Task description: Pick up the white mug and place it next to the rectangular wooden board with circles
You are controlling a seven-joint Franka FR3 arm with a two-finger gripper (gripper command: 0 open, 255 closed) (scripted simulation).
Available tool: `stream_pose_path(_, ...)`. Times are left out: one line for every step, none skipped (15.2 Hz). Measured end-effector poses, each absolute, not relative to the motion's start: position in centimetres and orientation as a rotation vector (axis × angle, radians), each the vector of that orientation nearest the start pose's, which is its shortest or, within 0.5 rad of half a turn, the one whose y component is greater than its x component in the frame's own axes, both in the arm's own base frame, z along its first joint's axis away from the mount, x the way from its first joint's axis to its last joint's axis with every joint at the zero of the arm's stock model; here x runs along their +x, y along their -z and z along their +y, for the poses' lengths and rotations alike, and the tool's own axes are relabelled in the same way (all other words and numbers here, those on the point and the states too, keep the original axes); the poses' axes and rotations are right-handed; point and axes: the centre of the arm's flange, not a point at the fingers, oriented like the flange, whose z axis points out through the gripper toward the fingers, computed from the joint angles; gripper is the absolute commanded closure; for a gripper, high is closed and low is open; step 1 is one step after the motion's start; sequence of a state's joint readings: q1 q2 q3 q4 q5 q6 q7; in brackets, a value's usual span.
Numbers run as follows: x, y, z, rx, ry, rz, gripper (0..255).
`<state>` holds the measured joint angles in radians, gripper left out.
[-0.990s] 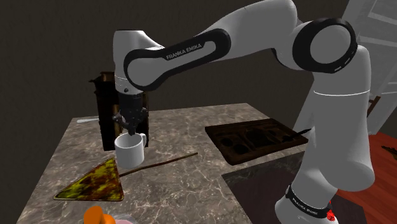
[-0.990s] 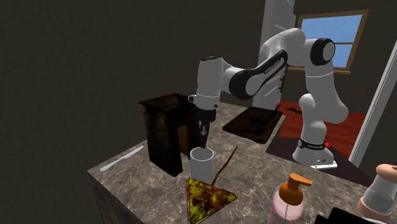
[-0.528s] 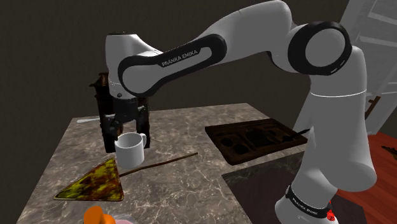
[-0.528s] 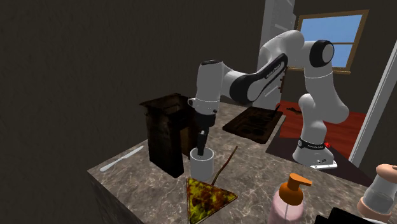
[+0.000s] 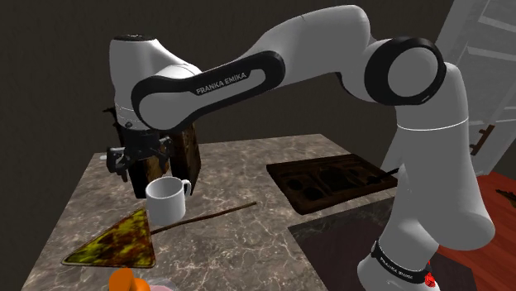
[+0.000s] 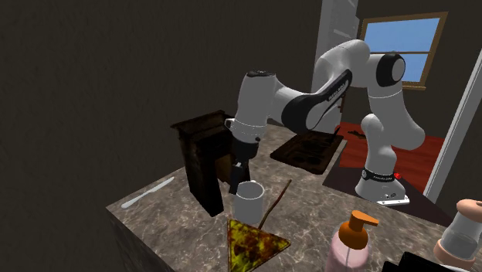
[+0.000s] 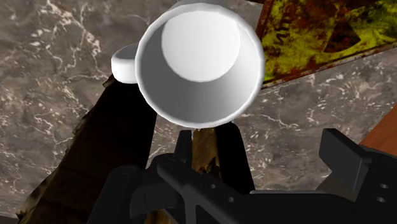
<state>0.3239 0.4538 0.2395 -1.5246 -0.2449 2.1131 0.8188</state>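
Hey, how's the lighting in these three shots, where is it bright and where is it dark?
Shoulder view: dim overall, with a dark wall behind, and the white handled mug stands out bright. Second exterior view: the wood-framed window showing blue sky is the brightest patch, and the walls are nearly dark. Wrist view: the mug's inner side is shaded grey and its bottom is lit whiter.

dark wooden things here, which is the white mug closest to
The tall upright box, right beside the white mug; the flat board with round hollows lies far toward the shoulder view's right.
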Motion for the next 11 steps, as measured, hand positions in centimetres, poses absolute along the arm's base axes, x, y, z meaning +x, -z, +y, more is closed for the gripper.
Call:
stream_pose_path(61.0, -41.8, 34.3, -3.106, 0.306, 0.275, 0)
stream_pose_path(61.0, -41.8, 34.1, -3.105, 0.305, 0.265, 0)
stream_pose_path(61.0, -41.8, 34.3, -3.098, 0.322, 0.264, 0)
stream_pose_path(61.2, -41.9, 34.5, -3.095, 0.327, 0.261, 0)
stream_pose_path(60.8, -41.6, 34.0, -3.094, 0.324, 0.263, 0)
stream_pose_path(60.6, -41.5, 34.6, -3.099, 0.316, 0.268, 0)
stream_pose_path(60.5, -41.5, 34.8, -3.099, 0.320, 0.271, 0)
stream_pose_path(60.2, -41.3, 34.0, -3.098, 0.320, 0.270, 0)
stream_pose_path(60.0, -41.1, 33.8, -3.100, 0.317, 0.271, 0)
stream_pose_path(60.3, -41.5, 34.1, -3.100, 0.312, 0.262, 255)
stream_pose_path(60.4, -41.6, 33.9, -3.098, 0.313, 0.256, 255)
